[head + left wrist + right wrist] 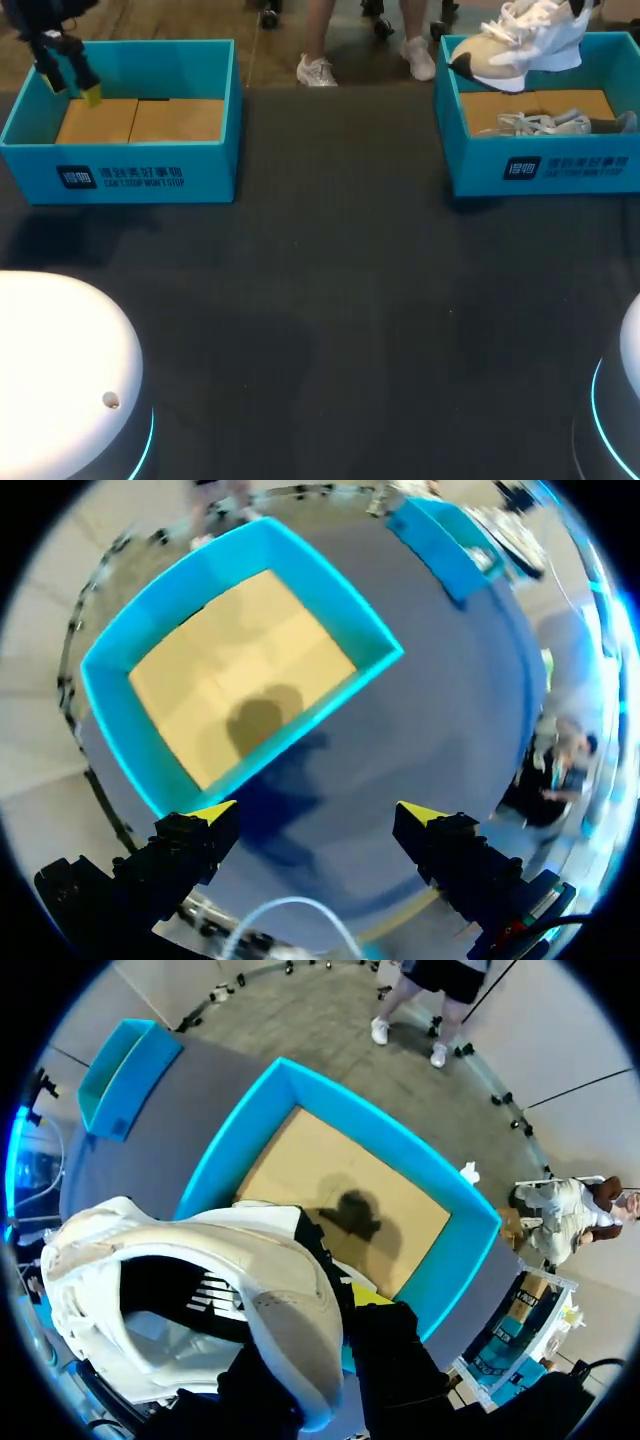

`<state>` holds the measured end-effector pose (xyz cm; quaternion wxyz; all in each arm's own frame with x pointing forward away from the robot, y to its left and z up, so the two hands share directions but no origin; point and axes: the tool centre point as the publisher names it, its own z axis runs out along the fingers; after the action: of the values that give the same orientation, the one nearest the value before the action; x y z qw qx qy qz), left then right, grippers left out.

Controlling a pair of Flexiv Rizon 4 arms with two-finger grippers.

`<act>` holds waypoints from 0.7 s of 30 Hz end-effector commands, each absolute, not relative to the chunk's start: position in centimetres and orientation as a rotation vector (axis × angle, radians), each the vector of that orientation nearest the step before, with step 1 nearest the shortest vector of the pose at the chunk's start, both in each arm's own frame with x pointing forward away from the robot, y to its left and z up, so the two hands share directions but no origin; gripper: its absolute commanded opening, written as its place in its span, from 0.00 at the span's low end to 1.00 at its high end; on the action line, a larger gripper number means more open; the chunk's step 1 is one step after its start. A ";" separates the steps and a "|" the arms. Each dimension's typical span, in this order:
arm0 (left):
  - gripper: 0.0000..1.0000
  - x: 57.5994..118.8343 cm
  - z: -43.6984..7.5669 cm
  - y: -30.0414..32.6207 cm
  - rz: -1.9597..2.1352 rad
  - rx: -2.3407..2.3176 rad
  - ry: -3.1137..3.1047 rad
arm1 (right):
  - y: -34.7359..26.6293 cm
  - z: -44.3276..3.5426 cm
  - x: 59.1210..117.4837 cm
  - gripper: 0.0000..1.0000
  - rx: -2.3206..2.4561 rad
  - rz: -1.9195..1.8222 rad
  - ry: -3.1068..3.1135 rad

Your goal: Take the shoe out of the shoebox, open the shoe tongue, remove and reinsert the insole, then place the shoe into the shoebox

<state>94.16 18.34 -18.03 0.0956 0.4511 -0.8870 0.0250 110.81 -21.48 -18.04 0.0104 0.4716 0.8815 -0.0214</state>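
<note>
A white and beige shoe (520,40) hangs above the right blue shoebox (545,170), toe pointing left. In the right wrist view my right gripper (320,1345) is shut on the shoe (200,1270) at its heel wall, one finger inside the opening and one outside. The right shoebox (300,1090) lies below it, its cardboard floor showing. A second, grey-white shoe (560,124) lies inside that box. My left gripper (70,85) (320,812) hovers open and holds nothing above the near-left corner of the left shoebox (130,170) (110,695).
The left shoebox holds only its brown cardboard floor. Between the two boxes and toward me stretches the dark table top (330,300). My arms' white bases (60,350) stand at the near corners.
</note>
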 end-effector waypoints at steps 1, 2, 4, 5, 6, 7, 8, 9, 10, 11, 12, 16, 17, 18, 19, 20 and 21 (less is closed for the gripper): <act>1.00 95.0 -18.3 18.6 0.017 2.192 -1.808 | -22.5 -18.3 111.2 0.00 1.623 -0.105 2.649; 1.00 95.2 -18.3 18.7 0.011 2.221 -1.787 | -22.7 -18.4 111.2 0.00 1.633 -0.081 2.632; 1.00 95.2 -18.4 18.9 -0.002 2.271 -1.717 | -23.3 -18.5 111.2 0.00 1.714 -0.119 2.558; 1.00 95.3 -18.5 18.9 -0.009 2.288 -1.701 | -23.4 -18.5 111.2 0.00 1.731 -0.092 2.541; 1.00 95.3 -18.5 19.0 -0.015 2.320 -1.659 | -23.8 -18.6 111.1 0.00 1.789 -0.124 2.489; 1.00 95.3 -18.5 19.1 -0.022 2.323 -1.643 | -24.0 -18.7 111.1 0.00 1.813 -0.136 2.458; 1.00 95.3 -18.5 19.3 -0.015 2.339 -1.625 | -24.3 -18.7 111.0 0.00 1.832 -0.105 2.436; 1.00 95.3 -18.4 19.4 -0.001 2.364 -1.592 | -24.5 -18.8 111.0 0.00 1.854 -0.119 2.407; 1.00 95.3 -18.2 19.6 -0.003 2.337 -1.590 | -24.7 -18.8 110.9 0.00 1.873 -0.120 2.384; 1.00 95.3 -18.2 19.7 0.002 2.357 -1.561 | -24.9 -18.8 110.9 0.00 1.887 -0.109 2.360; 1.00 95.3 -18.1 19.7 0.002 2.366 -1.554 | -25.1 -18.8 110.9 0.00 1.907 -0.133 2.326; 1.00 95.4 -18.0 19.9 -0.008 2.370 -1.539 | -25.3 -19.0 110.7 0.00 1.949 -0.182 2.285; 1.00 95.4 -18.0 19.9 -0.008 2.370 -1.539 | -25.3 -19.0 110.7 0.00 1.949 -0.182 2.285; 1.00 95.4 -18.0 19.9 -0.008 2.370 -1.539 | -25.3 -19.0 110.7 0.00 1.949 -0.182 2.285; 1.00 95.4 -18.0 19.9 -0.008 2.370 -1.539 | -25.3 -19.0 110.7 0.00 1.949 -0.182 2.285; 1.00 95.4 -18.0 19.9 -0.008 2.370 -1.539 | -25.3 -19.0 110.7 0.00 1.949 -0.182 2.285; 1.00 95.4 -18.0 19.9 -0.008 2.370 -1.539 | -25.3 -19.0 110.7 0.00 1.949 -0.182 2.285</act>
<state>95.23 19.84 -17.90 0.1406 0.7353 -0.6630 0.0065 110.94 -25.21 -19.18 0.0656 0.6461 0.7578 -0.0623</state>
